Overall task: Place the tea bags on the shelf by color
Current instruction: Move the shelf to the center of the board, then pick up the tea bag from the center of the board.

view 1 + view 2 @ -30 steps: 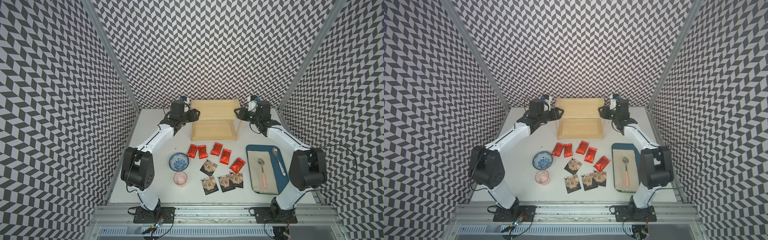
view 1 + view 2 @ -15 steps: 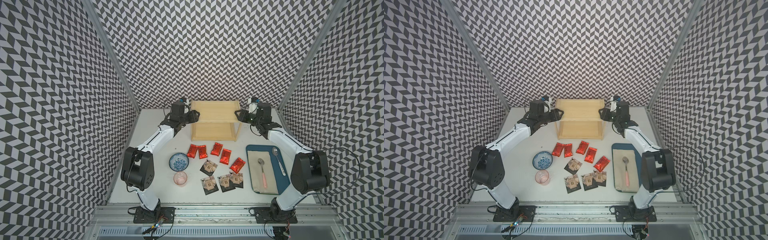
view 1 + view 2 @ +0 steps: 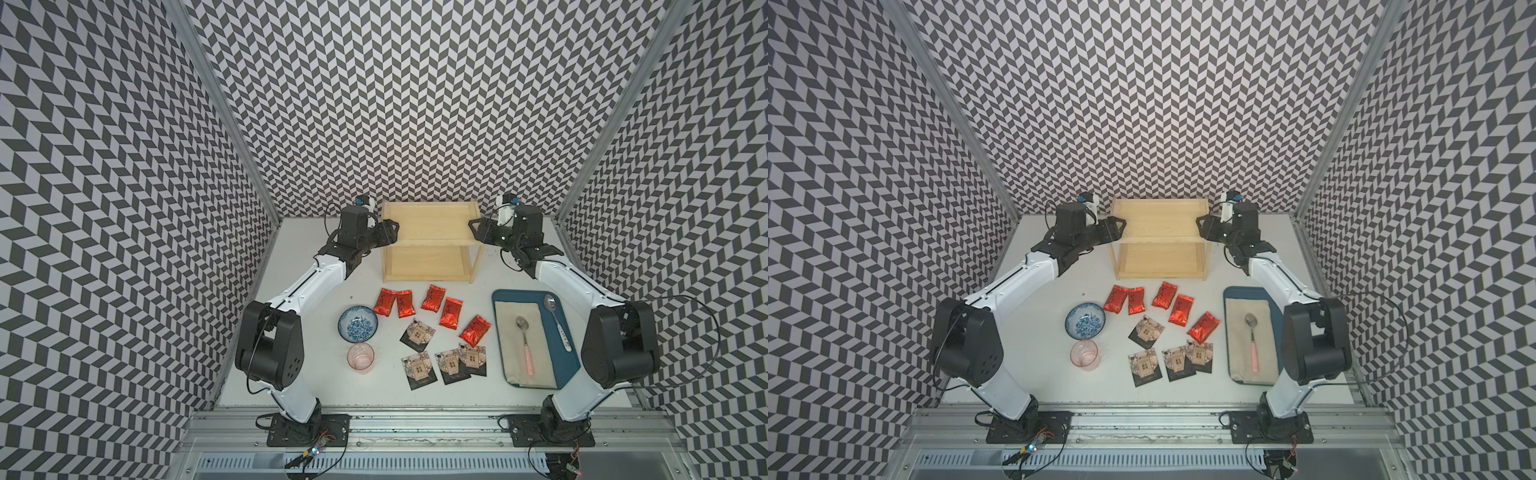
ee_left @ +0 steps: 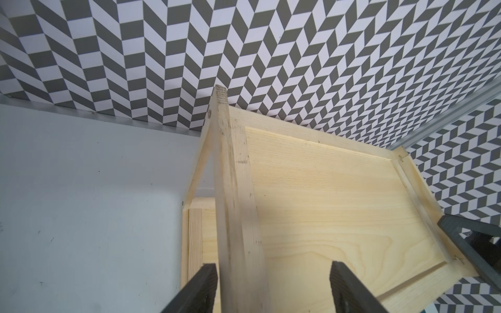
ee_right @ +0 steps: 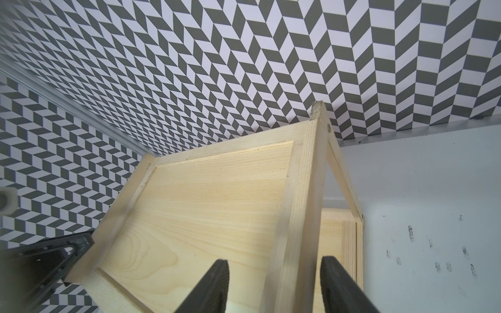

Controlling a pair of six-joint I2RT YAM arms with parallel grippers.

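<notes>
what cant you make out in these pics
- Writing on the red tea bags: too small in both top views.
- Rear of the shelf's lower board: hidden under its top board, both top views.
- Pale-handled spoon: covered by the right arm in a top view.
- Left claw and right claw: finger bases cut off by each wrist view's edge; touching the shelf rim or not, unclear.

Five red packets (image 3: 431,298), four black packets (image 3: 417,333).

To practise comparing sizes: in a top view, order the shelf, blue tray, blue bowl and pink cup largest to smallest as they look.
1. shelf and blue tray: about alike, so unranked
2. blue bowl
3. pink cup
</notes>
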